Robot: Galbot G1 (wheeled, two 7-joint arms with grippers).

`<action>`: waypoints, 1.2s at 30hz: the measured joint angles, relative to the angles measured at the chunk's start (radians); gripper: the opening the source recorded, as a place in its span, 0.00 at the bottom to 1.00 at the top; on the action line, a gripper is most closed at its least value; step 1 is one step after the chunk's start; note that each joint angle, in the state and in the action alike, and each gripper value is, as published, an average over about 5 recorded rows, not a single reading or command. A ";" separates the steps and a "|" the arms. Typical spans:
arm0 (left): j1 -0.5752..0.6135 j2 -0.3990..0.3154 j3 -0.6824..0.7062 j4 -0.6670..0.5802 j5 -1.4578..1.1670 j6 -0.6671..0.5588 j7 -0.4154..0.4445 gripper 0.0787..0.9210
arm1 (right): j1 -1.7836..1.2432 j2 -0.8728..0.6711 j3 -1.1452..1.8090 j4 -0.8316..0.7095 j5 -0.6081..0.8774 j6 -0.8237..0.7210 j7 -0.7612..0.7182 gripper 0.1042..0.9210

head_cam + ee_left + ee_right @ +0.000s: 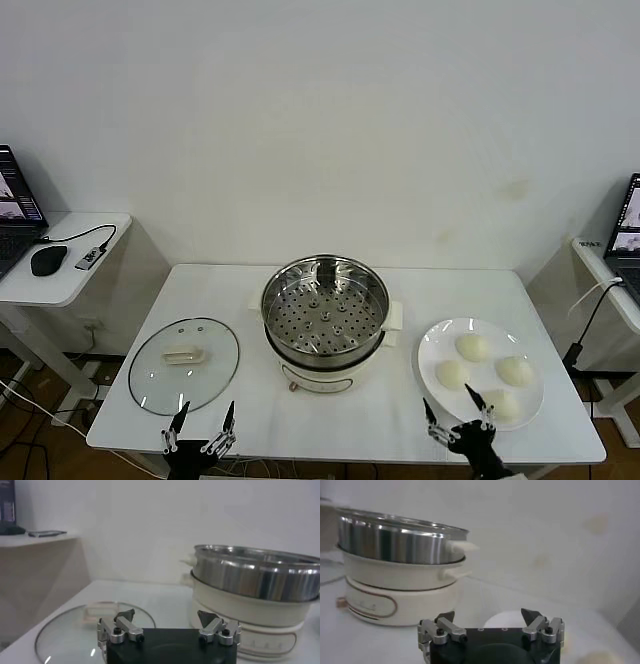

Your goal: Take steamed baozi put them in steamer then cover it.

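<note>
A: Steamer position?

B: The round shiny stainless-steel steamer, perforated tray visible inside, sits on its cream-white electric base at the middle of the white rectangular counter. Tray holds nothing. Uncovered.

A: And the cover?

B: The round clear glass cover with metal rim and cream-white rectangular handle lies flat on the counter, on the robot's left of the steamer, apart from it. The left wrist view shows it just beyond the left end effector, with the steamer farther off.

A: Baozi?

B: Four small round cream-white steamed baozi rest on a flat round white plate on the robot's right of the steamer. All four on the plate, close together; the nearest one is partly hidden behind a fingertip of the right end effector.

A: End effectors?

B: Left end effector hangs at the near counter edge, just in front of the cover, fingers spread apart, holding nothing. Right end effector at the near edge by the plate's front rim, fingers likewise spread and empty. The right wrist view shows its two dark fingertips well separated, the steamer beyond and a pale rounded shape between the tips, too blurred to name.

A: Surroundings?

B: A small white side table at far left carries a black mouse.
</note>
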 measured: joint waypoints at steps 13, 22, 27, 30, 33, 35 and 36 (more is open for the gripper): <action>-0.048 0.036 -0.024 -0.009 0.031 0.056 -0.012 0.88 | 0.183 -0.342 0.064 -0.070 -0.224 -0.127 -0.227 0.88; -0.056 0.036 -0.031 -0.013 0.085 0.070 -0.016 0.88 | 0.445 -0.609 -0.130 -0.185 -0.245 -0.187 -0.465 0.88; -0.048 0.026 -0.029 -0.024 0.131 0.053 -0.017 0.88 | 0.667 -0.696 -0.343 -0.262 -0.231 -0.193 -0.590 0.88; -0.041 0.023 -0.033 -0.028 0.155 0.038 -0.017 0.88 | 0.811 -0.725 -0.490 -0.315 -0.220 -0.191 -0.655 0.88; -0.036 0.023 -0.038 -0.027 0.172 0.025 -0.018 0.88 | 0.946 -0.740 -0.632 -0.372 -0.207 -0.186 -0.710 0.88; -0.034 0.022 -0.043 -0.024 0.182 0.018 -0.018 0.88 | 1.027 -0.745 -0.721 -0.409 -0.197 -0.185 -0.740 0.88; -0.033 0.022 -0.045 -0.022 0.186 0.016 -0.018 0.88 | 1.065 -0.746 -0.763 -0.427 -0.191 -0.186 -0.753 0.88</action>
